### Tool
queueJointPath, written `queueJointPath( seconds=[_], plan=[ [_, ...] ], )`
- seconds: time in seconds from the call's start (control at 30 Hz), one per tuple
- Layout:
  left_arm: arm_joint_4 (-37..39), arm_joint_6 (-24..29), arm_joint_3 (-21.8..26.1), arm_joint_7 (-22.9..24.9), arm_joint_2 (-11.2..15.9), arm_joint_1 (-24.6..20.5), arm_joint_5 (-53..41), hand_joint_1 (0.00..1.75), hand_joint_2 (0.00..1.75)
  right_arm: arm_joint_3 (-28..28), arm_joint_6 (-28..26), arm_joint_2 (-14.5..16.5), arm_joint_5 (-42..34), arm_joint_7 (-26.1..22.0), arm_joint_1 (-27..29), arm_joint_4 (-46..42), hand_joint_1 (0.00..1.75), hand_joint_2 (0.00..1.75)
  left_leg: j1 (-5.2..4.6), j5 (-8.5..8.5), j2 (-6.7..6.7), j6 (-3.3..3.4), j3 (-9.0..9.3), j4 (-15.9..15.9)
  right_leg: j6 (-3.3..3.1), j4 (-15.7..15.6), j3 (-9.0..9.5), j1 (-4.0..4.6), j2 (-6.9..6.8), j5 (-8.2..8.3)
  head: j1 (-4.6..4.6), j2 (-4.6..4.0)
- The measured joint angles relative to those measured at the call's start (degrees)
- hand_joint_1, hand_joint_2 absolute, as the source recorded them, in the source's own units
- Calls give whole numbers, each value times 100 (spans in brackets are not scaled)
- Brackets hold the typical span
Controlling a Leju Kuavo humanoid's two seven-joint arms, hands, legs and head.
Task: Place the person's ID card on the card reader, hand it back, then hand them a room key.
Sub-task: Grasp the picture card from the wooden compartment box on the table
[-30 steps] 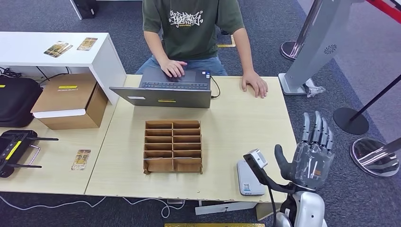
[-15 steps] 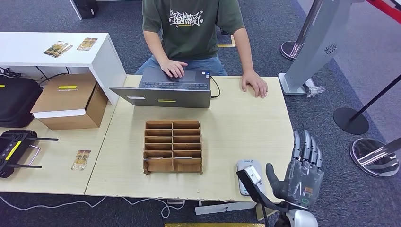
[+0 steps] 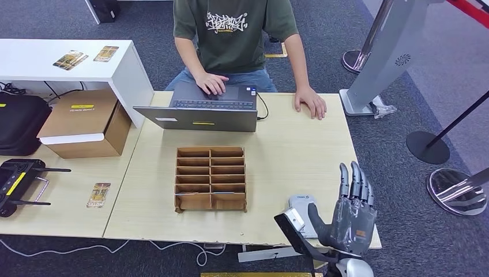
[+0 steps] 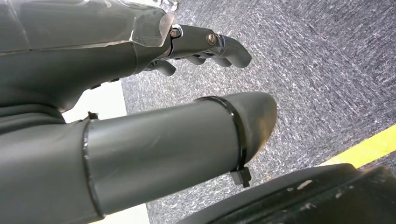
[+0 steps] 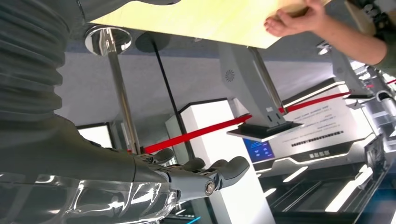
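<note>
- Now the right hand (image 3: 350,214) is raised at the table's (image 3: 288,150) near right corner, fingers straight, apart and empty.
- Just beside its thumb lies the grey card reader (image 3: 302,209).
- Left hand (image 4: 140,93): fingers open, nearly straight, over carpet, holding nothing.
- Opposite, a person (image 3: 233,40) types on a laptop (image 3: 199,112).

The raised right hand (image 3: 350,216) and its wrist camera cover the lower part of the flat grey card reader (image 3: 302,206) at lower right of the head view. The seated person's (image 3: 233,34) head is cut off by the top edge. Print on the small cards (image 3: 99,195) at left is too small to read.
</note>
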Motion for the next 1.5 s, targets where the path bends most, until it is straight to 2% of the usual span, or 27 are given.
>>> queueJointPath(
  seconds=[0.33, 0.8, 1.5],
  plan=[
    [-17, 7, 53, -19, -66, 4, -51, 0, 0, 246, -345, 16, -258, -181, -48, 541, 0, 175, -1, 0, 0, 0, -1, 0, 0, 0, 1, -1, 0, 0, 1, 0],
    [-20, -41, 143, -42, -74, 3, -94, 0, 0, 452, -486, 19, -382, -486, -410, 1181, 0, 175, 0, 0, 0, 0, 0, 0, 0, 0, 1, 0, 0, 0, 0, 0],
    [-37, -61, 148, -31, -70, 2, -342, 0, 0, 508, -640, 44, -237, -386, -479, 1409, 0, 175, -1, 0, 1, 0, 1, 0, 0, 0, 1, -1, 1, 0, 0, 0]
  ],
)
